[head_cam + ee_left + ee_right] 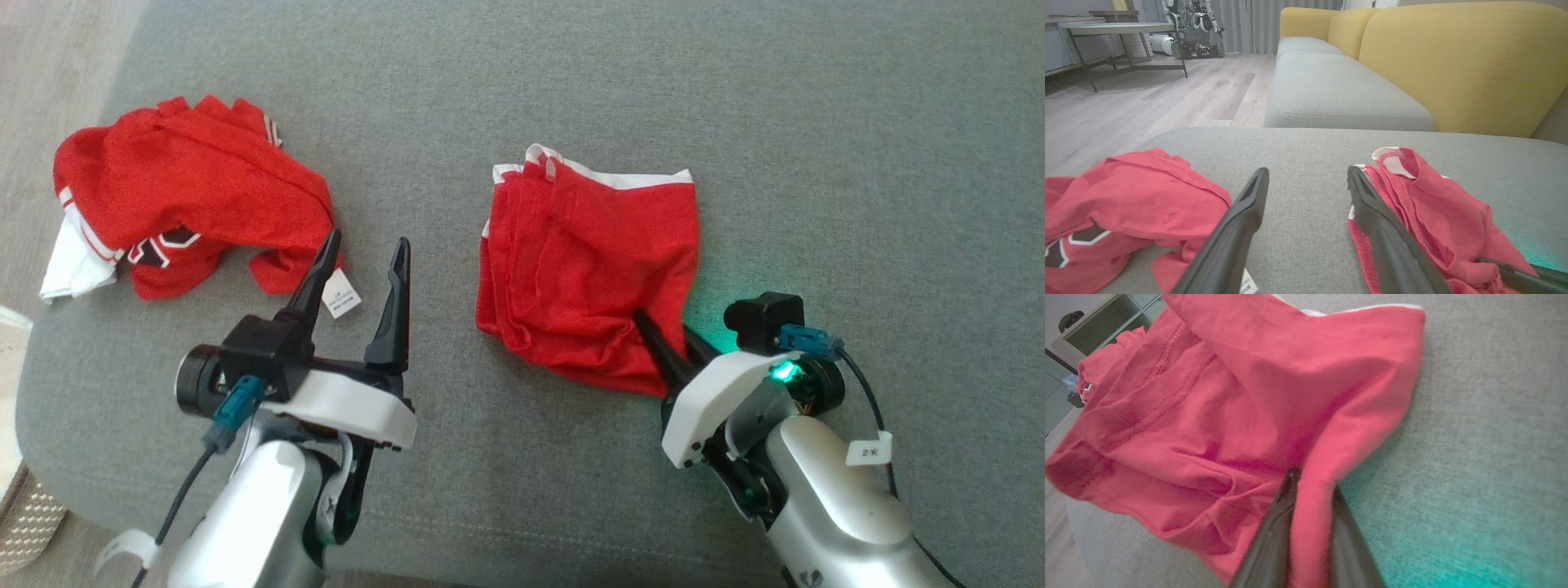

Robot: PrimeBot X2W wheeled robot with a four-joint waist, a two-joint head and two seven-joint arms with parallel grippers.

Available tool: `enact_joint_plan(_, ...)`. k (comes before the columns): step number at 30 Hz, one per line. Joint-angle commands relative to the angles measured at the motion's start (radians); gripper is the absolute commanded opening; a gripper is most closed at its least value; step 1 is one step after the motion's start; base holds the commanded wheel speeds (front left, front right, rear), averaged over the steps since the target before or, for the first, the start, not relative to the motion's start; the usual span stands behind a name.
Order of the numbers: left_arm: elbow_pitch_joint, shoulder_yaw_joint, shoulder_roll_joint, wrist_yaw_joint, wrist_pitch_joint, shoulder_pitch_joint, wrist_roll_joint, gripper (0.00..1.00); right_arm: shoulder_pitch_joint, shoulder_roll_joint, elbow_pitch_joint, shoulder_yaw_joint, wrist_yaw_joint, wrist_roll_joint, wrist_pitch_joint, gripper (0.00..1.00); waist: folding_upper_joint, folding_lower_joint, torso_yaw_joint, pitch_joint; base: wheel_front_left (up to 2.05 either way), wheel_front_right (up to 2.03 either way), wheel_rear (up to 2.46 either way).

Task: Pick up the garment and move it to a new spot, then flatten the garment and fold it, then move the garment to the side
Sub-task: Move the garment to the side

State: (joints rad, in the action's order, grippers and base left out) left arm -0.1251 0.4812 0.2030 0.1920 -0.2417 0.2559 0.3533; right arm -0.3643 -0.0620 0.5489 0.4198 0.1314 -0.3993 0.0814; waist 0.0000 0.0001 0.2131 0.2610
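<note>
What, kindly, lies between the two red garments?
Head view: the open left claw over grey cushion, between the red white-sleeved T-shirt and smaller red garment.

We see a small red cloth garment with thin white edging [588,269] lying crumpled on a grey fabric sofa seat [735,98]. Beyond rises a mustard-yellow padded backrest [1453,69]. A grey metal-legged table [1118,28] stands on the pale wood-plank floor [1167,98].

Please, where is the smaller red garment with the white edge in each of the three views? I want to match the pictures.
Head view: the smaller red garment lies just right of centre.
Left wrist view: it lies at the lower right.
Right wrist view: it covers the left and middle.
Shared landmark: the right gripper, pinching a fold at its near edge.
</note>
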Motion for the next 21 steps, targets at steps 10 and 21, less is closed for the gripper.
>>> enact_joint_plan(10,0.033,-0.046,0.005,0.001,-0.018,0.052,-0.015,1.00,-0.060,-0.055,-0.080,0.044,-0.001,0.040,0.010,0.00,0.0000,-0.0001,-0.054,0.002,0.00,0.00,0.00)
enact_joint_plan(21,0.061,-0.057,0.030,-0.002,-0.019,0.065,-0.031,1.00,-0.066,-0.339,-0.242,0.031,-0.001,0.069,0.105,0.00,0.0000,-0.0001,-0.224,0.029,0.00,0.00,0.00)
